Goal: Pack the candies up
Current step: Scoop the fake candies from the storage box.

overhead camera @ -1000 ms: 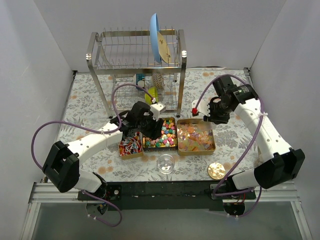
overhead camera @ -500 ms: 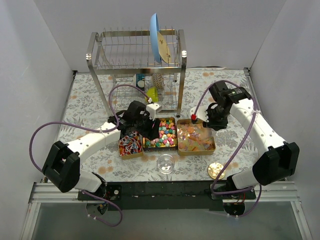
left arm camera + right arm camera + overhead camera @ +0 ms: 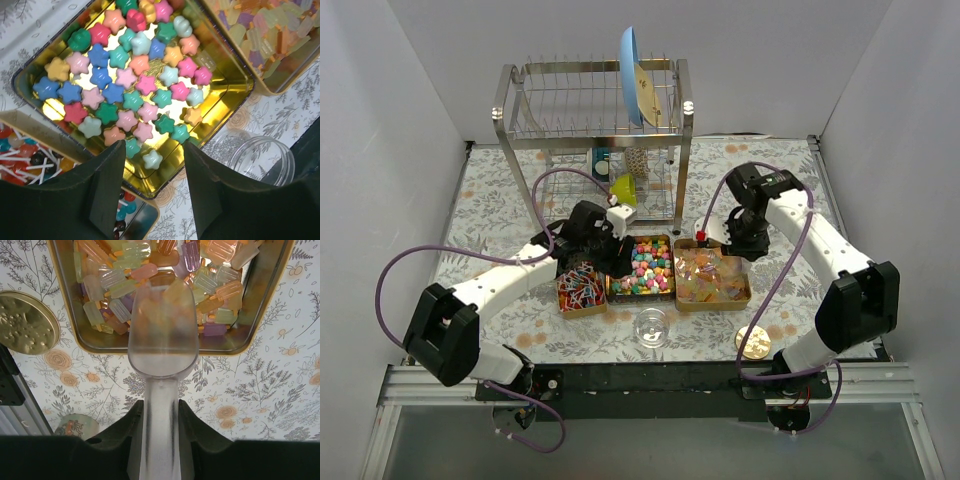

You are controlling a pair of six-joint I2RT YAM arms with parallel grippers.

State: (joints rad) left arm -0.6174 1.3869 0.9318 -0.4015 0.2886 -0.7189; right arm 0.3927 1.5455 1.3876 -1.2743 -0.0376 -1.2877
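We see the candies (image 3: 645,268) sorted into three gold tins in the middle of the top view. Our left gripper (image 3: 152,147) hangs over the middle tin (image 3: 222,97). Its fingers are spread apart and hold nothing above the pastel star-shaped sweets (image 3: 132,80).

Our right gripper (image 3: 160,412) is clamped on the handle of a clear scoop (image 3: 161,335). In the right wrist view the scoop's bowl crosses the lower rim of the right tin (image 3: 62,287), which is full of translucent ice-lolly-shaped sweets (image 3: 112,282). We cannot tell whether any lie in the bowl.

The left tin (image 3: 582,308) holds the lollipops (image 3: 578,285). A glass jar (image 3: 651,326) stands at lower centre, and a gold lid (image 3: 752,341) lies at lower right.
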